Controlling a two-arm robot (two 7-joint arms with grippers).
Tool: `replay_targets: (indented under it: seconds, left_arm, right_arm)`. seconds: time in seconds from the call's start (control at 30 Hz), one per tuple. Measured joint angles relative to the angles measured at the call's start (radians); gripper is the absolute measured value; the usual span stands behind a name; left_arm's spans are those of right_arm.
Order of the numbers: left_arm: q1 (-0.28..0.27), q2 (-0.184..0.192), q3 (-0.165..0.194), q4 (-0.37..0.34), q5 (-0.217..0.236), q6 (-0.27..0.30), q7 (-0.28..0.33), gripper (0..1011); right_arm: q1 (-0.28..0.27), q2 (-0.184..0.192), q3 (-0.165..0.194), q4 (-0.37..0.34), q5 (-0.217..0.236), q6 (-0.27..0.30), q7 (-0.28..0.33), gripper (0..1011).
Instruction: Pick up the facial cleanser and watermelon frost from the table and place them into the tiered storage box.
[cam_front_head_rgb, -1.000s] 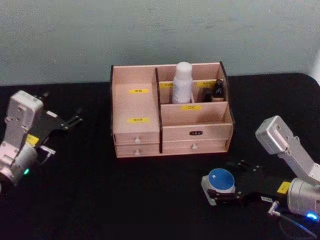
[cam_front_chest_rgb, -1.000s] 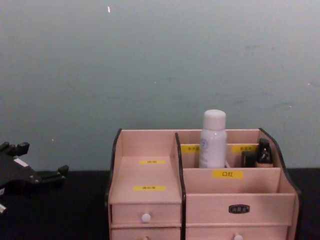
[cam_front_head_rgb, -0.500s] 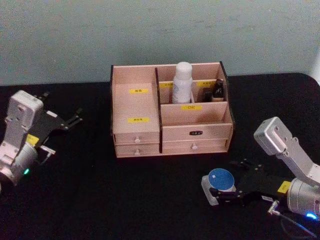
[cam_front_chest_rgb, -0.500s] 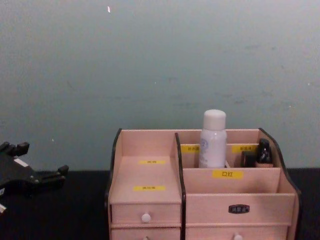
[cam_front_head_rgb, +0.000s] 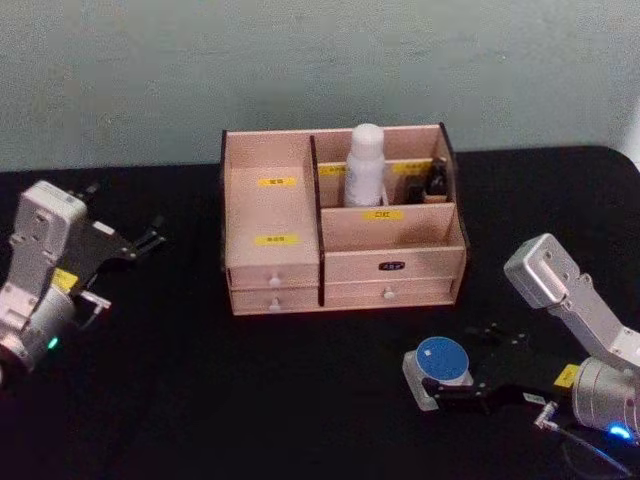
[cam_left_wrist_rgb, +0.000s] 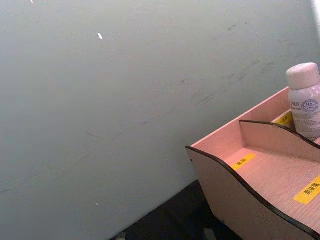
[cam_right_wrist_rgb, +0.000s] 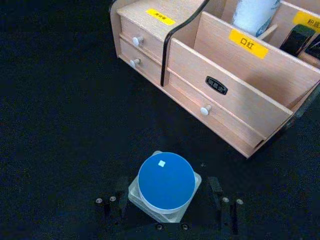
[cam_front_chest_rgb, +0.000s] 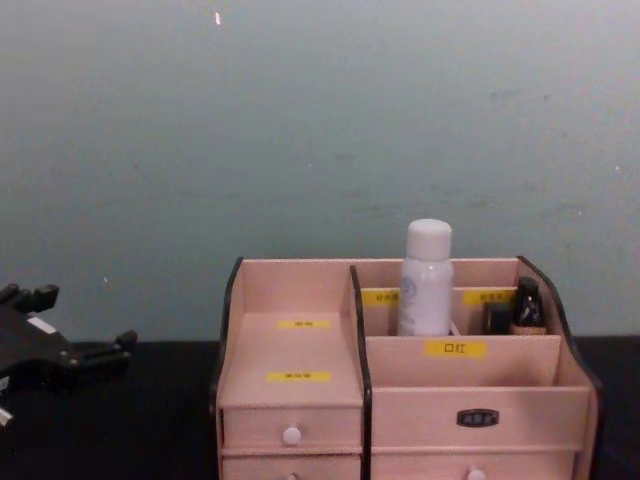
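Blue-lidded jar (cam_front_head_rgb: 441, 360) on worktop (cam_front_head_rgb: 300, 400), 5 o'clock from box (cam_front_head_rgb: 395, 265), sits inside right gripper (cam_right_wrist_rgb: 167, 192), fingers spread. White bottle (cam_front_head_rgb: 366, 160) upright in rear compartment. Left gripper (cam_front_head_rgb: 125, 215) at 9 o'clock, fingers apart.

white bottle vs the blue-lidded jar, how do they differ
The white bottle is tall and slim; the blue-lidded jar is low and squat. The white bottle stands in a back compartment of the tiered storage box; the blue-lidded jar sits on the black table in front of it. The open right pincer flanks the blue-lidded jar; no pincer is at the white bottle. Both stand upright. The left pincer is parked at far left.
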Motion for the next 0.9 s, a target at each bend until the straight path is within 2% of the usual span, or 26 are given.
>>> replay_targets:
  seconds: [0.9]
  left_arm:
    - [0.000,0.000,0.000,0.000,0.000,0.000,0.000,1001]
  right_arm:
    - [0.002,-0.027,0.000,0.012,0.011,0.034,0.003,1000]
